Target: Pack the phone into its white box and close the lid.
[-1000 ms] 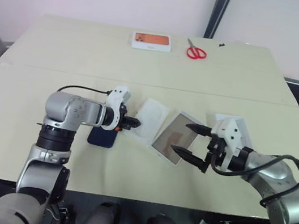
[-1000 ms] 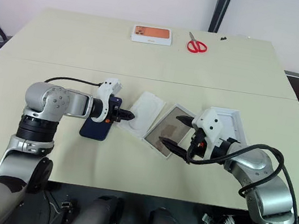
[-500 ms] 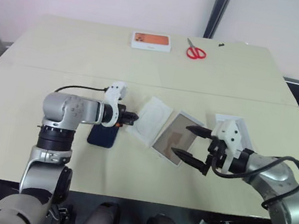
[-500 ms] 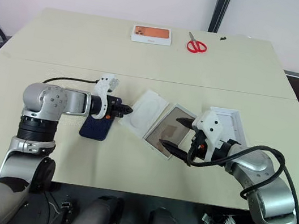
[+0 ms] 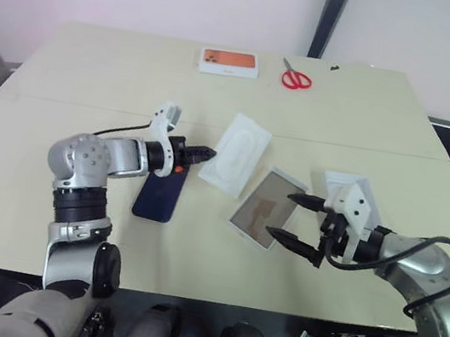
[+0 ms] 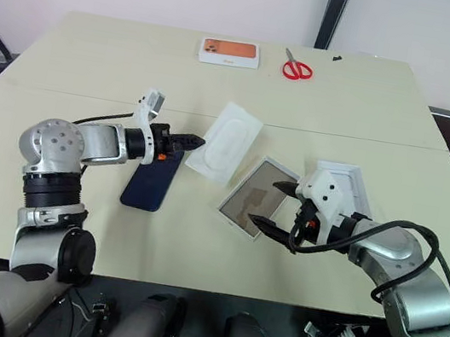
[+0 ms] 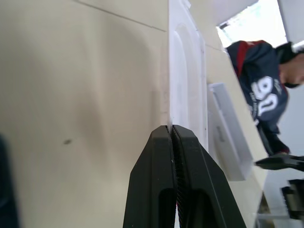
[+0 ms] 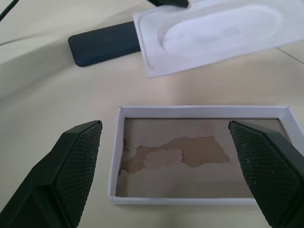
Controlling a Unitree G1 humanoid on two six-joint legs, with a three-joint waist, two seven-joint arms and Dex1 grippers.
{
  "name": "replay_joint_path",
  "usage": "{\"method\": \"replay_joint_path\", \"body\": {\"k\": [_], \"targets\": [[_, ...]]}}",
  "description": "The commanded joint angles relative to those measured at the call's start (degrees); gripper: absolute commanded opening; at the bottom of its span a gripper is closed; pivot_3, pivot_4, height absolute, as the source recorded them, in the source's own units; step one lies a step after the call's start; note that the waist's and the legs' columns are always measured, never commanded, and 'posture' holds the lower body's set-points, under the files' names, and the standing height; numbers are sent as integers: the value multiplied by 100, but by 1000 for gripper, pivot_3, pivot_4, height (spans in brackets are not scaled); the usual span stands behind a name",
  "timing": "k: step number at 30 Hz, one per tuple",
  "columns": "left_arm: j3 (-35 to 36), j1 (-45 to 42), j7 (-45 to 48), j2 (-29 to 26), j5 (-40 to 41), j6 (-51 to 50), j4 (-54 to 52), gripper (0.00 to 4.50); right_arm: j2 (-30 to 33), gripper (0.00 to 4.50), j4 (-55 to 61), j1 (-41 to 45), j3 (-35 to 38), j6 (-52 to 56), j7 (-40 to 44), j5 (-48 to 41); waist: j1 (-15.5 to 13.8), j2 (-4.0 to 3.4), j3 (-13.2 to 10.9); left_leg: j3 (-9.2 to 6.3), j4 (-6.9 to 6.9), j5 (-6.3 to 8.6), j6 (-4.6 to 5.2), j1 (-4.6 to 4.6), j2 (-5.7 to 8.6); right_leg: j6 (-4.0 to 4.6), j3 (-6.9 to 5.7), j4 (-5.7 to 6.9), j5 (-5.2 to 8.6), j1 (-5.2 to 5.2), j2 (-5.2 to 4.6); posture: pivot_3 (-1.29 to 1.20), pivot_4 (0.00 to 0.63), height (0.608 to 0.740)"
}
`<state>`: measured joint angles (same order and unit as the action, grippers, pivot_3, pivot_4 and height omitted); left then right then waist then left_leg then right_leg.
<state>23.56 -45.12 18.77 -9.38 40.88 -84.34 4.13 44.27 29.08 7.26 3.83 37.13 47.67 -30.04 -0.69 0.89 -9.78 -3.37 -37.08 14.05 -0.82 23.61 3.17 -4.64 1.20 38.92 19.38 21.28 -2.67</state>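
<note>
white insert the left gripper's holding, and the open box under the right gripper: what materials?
White insert: looks like moulded pulp or thin plastic, matte, with a pressed oval recess. Open box: likely paperboard, with white rim walls and a brown floor with torn, peeled patches.

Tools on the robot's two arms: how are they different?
The left tool is shut, while the right tool is wide open. The left tool pinches the edge of the white tray; the right tool holds nothing, by the brown-bottomed box. Both have two black fingers.
</note>
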Motion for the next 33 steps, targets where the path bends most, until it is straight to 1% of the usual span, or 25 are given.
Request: {"method": "replay_joint_path", "body": {"k": [1, 9, 14, 17, 18, 20, 24, 25, 26, 27, 29, 30, 33], "targets": [[-47, -159, -76, 217, 219, -147, -301, 86, 29, 4500, 219, -18, 94, -66, -15, -45, -1, 0, 0, 0, 0, 0, -1, 0, 0, 0, 0, 0, 0, 0, 0, 0, 150, 740], [-713, -31, -491, 736, -21, -548, -556, 86, 50, 4500, 200, -132, 186, -87, -65, -28, -3, 2, -1, 1, -1, -1, -1, 0, 0, -1, 0, 0, 0, -2, 0, 0, 150, 740], [-1050, 99, -596, 807, -168, -675, -644, 86, 37, 4500, 186, -129, 168, -96, -89, -23, 7, 2, -1, 0, 1, -3, -5, 0, 0, -1, 1, 3, 0, 1, 2, 0, 150, 740], [-1117, 158, -640, 841, -264, -676, -657, 86, 21, 4500, 177, -118, 153, -100, -104, -18, -1, 2, -1, 1, 0, -3, -5, 0, 0, -1, 1, 4, 0, 1, 2, 0, 150, 740], [-1120, 179, -642, 870, -266, -680, -670, 328, 14, 4500, 164, -103, 140, -108, -105, -12, -2, 3, -2, 1, 0, -3, -5, 0, 0, -2, 2, 4, 0, 1, 2, 0, 150, 740], [-1139, 220, -629, 905, -273, -691, -710, 954, 1, 4500, 143, -71, 120, -117, -112, -6, -3, 3, -2, 1, -1, -3, -5, 0, 0, -2, 1, 4, 0, 1, 2, 0, 150, 740], [-1174, 285, -547, 841, -249, -669, -788, 2930, -21, 4500, 96, 19, 87, -126, -134, 9, -3, 3, -2, 1, -2, -3, -5, 0, 1, -2, 2, 4, 0, -1, 1, 0, 150, 740], [-1126, 293, -498, 791, -213, -656, -821, 3493, -87, 4500, 84, 91, 114, -85, -182, -59, -3, 3, -2, 1, -1, -3, -6, 0, 1, -2, 2, 4, 0, 0, 1, 0, 150, 740], [-1118, 323, -419, 677, -185, -556, -897, 3908, -146, 4500, 73, 183, 120, -32, -242, -104, 7, 3, -2, 1, -1, -3, -6, 0, 1, -2, 1, 4, 0, 1, 1, 0, 150, 740], [-1095, 353, -347, 576, -165, -442, -970, 3908, -184, 4500, 52, 274, 97, 32, -313, -99, 21, 2, -2, 1, 0, -4, -7, 0, 0, -2, 2, 4, 0, 2, 2, 0, 150, 740], [-1062, 407, -205, 408, -148, -221, -1084, 3970, -194, 3952, -16, 418, -8, 133, -455, 39, 35, 2, -2, 1, 3, -7, -12, 0, 0, -2, 3, 6, 0, 5, 3, 0, 150, 740], [-1132, 510, -45, 219, -207, 148, -1253, 3970, -157, 3691, -80, 503, -143, 177, -529, 205, 30, 2, -2, 1, 4, -8, -15, 0, 0, -1, 3, 8, 0, 7, 3, 0, 150, 740], [-1503, 1039, 525, -507, -659, 1677, -1849, 3970, -149, 2199, -267, 811, -533, 426, -809, 591, 47, 1, -1, 3, 5, -13, -22, 0, 0, -1, 6, 7, 0, 7, 2, 0, 150, 740]]}}
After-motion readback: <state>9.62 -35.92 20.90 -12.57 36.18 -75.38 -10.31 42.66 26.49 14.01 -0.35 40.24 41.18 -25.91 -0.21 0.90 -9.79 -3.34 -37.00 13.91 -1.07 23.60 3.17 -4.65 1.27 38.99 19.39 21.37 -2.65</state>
